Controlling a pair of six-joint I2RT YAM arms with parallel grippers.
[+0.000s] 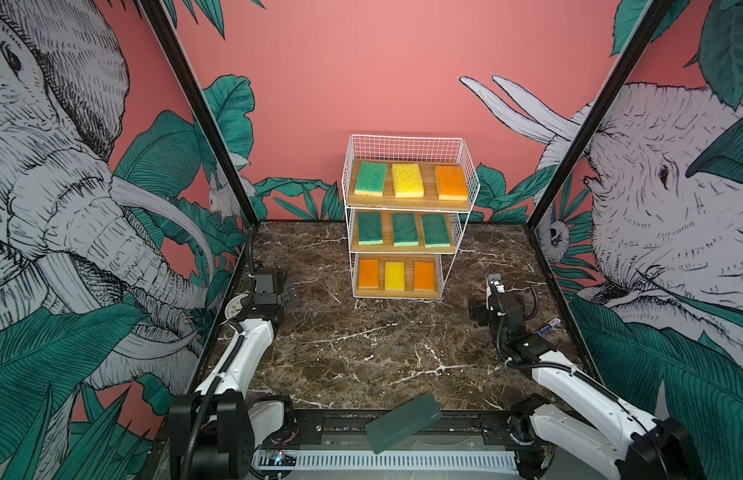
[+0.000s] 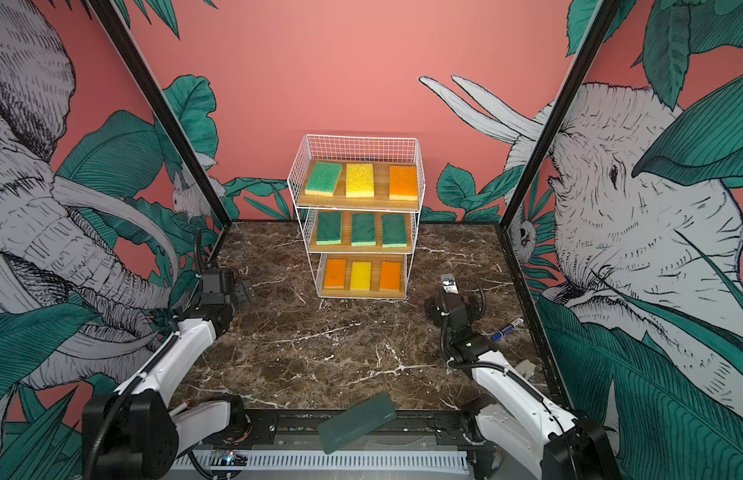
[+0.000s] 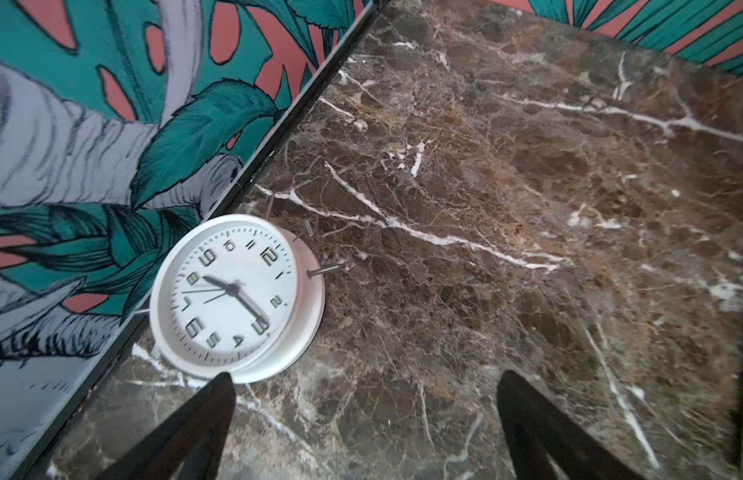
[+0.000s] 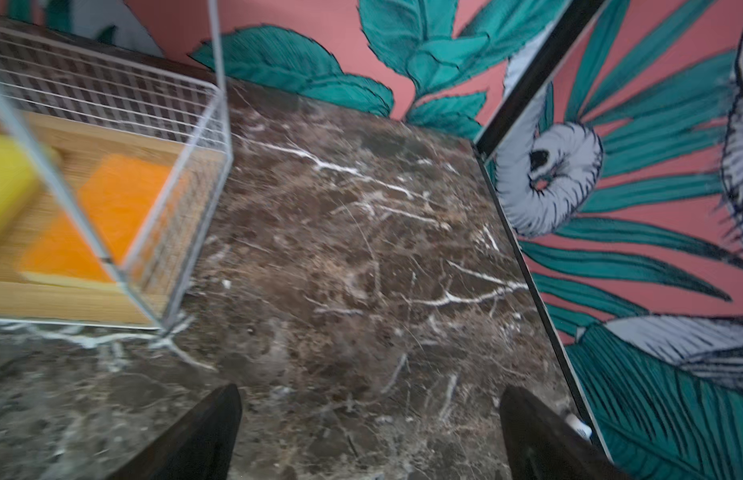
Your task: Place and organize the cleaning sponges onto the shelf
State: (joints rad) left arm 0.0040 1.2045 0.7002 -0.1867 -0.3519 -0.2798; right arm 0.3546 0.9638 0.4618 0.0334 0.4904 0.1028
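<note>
The shelf (image 1: 407, 147) stands at the back middle of the table in both top views. Its top board holds a green sponge (image 1: 370, 178), a yellow one (image 1: 407, 179) and an orange one (image 1: 451, 182). Three dark green sponges (image 1: 405, 229) lie on the middle board. On the bottom board a yellow sponge (image 1: 394, 275) lies between two orange ones (image 1: 368, 273). My left gripper (image 3: 365, 382) hangs open and empty over bare marble, left of the shelf. My right gripper (image 4: 370, 399) is open and empty beside the shelf's lower right corner (image 4: 166, 320).
A white alarm clock (image 3: 237, 297) lies against the left wall, close to my left gripper's fingers. A blue marker (image 1: 548, 326) rests by the right wall behind the right arm. A dark green translucent slab (image 1: 403, 422) lies across the front rail.
</note>
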